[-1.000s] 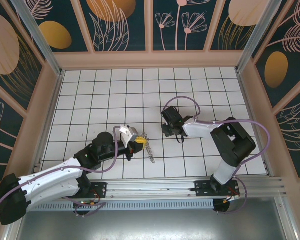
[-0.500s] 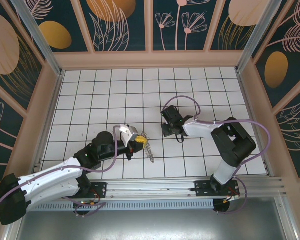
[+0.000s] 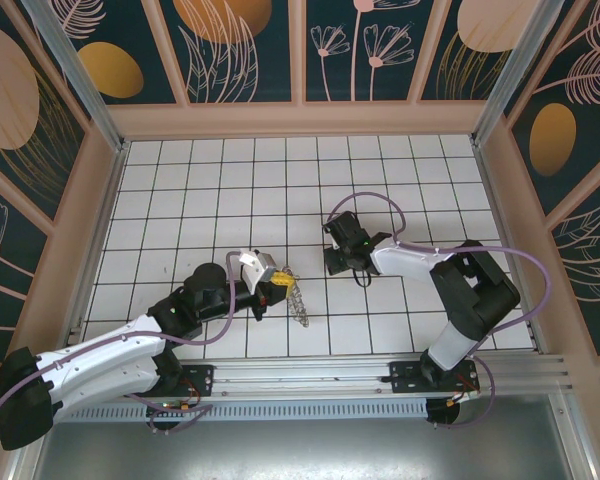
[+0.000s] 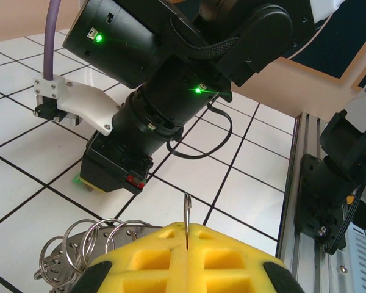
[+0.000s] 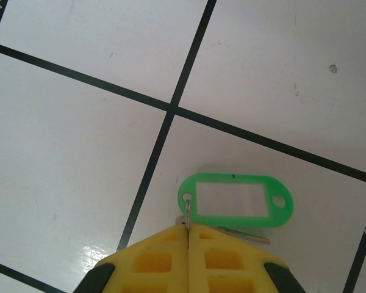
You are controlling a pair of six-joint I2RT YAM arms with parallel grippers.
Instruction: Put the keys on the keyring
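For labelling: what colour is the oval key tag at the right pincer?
The key tag is bright green with a white insert; right wrist view shows it best.

- A white tiled worktop (image 3: pixel 200 190) is spreading across the middle of the top view, with thin black lines dividing it into a grid of squares.
- A pale peach ledge (image 3: pixel 300 120) is running along its far edge, and matching sloped frames are rising on both sides.
- Dark teal wall panels (image 3: pixel 250 50) are standing behind the ledge, carrying gold discs and pale outlined flowers and leaves.
- Metal posts (image 3: pixel 75 70) are slanting up from the two far corners.
- A ribbed aluminium rail (image 3: pixel 310 372) is lying along the near edge of the worktop.
- A dull grey sheet (image 3: pixel 310 450) is lying on the near side of the rail.
- In the right wrist view, a small dark speck (image 5: pixel 333 68) is sitting on one tile.
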